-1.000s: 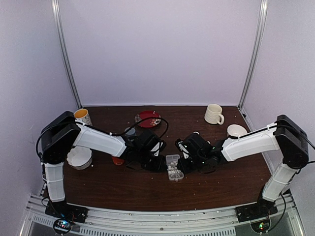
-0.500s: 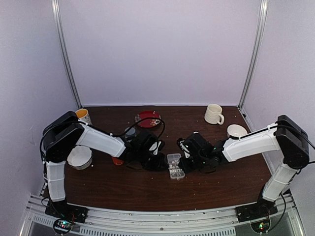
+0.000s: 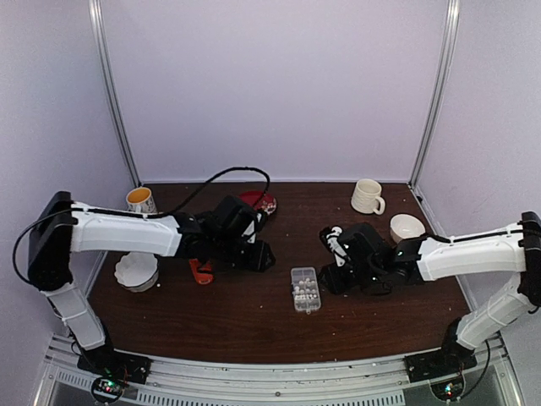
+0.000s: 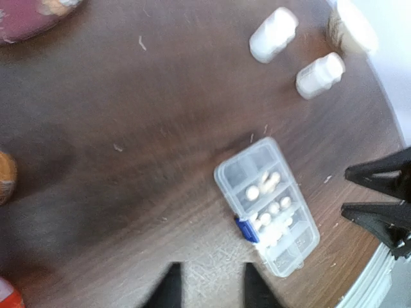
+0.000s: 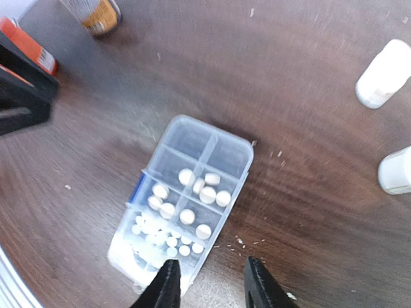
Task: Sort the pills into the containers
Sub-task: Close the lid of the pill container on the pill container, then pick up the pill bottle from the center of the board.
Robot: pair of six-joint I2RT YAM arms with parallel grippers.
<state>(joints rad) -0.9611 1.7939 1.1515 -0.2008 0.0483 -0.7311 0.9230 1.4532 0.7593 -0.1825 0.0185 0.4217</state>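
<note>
Organizer box (image 3: 305, 289) sits flat mid-table between the two arms, I'd guess so either one can reach it. The pills (image 5: 192, 199) are spread over several cells. Left gripper (image 4: 212, 292) and right gripper (image 5: 209, 289) hover on either side, jaws apart, holding nothing.

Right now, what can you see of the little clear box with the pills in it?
The organizer box is a small rectangle of clear plastic with rounded corners, split into two rows of little cells. White pills sit in the middle cells; the two cells at one end look empty. A blue tab shows on one long side. It lies flat on the dark wooden table, near its middle, and nothing holds it.
</note>
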